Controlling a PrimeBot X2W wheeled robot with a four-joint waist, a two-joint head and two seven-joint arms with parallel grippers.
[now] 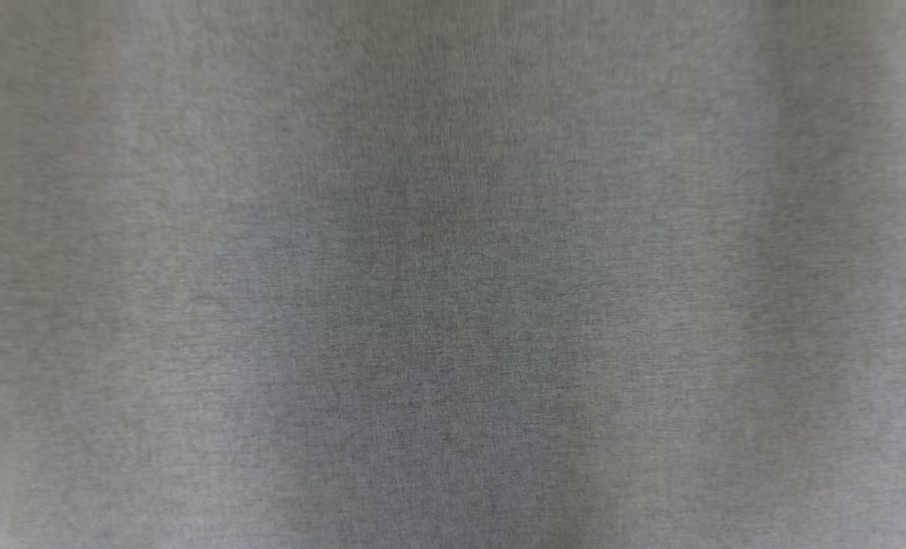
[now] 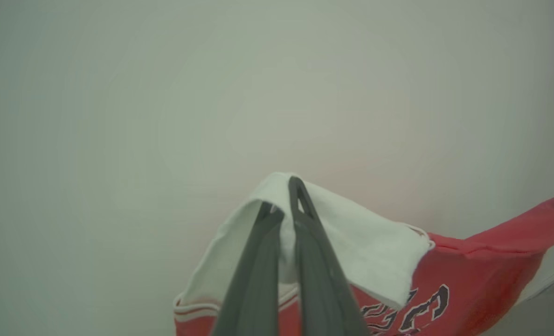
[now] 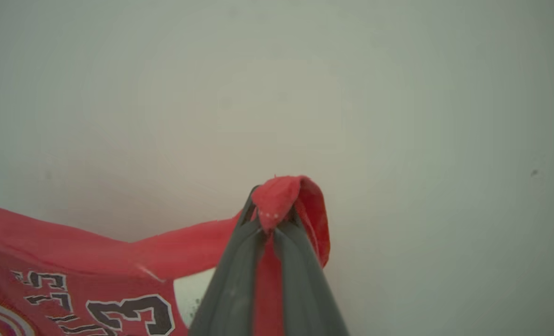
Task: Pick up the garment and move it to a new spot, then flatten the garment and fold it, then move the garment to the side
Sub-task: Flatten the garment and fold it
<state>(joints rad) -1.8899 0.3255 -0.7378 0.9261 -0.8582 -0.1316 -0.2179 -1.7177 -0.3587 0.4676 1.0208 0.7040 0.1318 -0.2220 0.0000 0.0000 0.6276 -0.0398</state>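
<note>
We hold the garment (image 2: pixel 468 261) raised between both arms. The left gripper (image 2: pixel 282 198) has its fingers clamped together on a white part (image 2: pixel 365 242) of the garment, which folds over the fingertips. The right gripper (image 3: pixel 271 207) has its fingers clamped on a bunched red fold of the same garment (image 3: pixel 72 242). Between the two grips the red cloth with dark lettering (image 3: pixel 132 315) hangs in a sagging span against a plain pale background (image 2: pixel 118 116). The head view gives a blurred grey woven surface (image 1: pixel 453 274); we cannot tell whether this is the worktop.

We judge the step in hand to be the first: carrying the garment to a new spot before flattening. The next move calls for both arms to travel together, then to lower the cloth evenly so that it lands without creases. Both grips sit near the cloth's edge, so a slip on either side would drop that corner.
</note>
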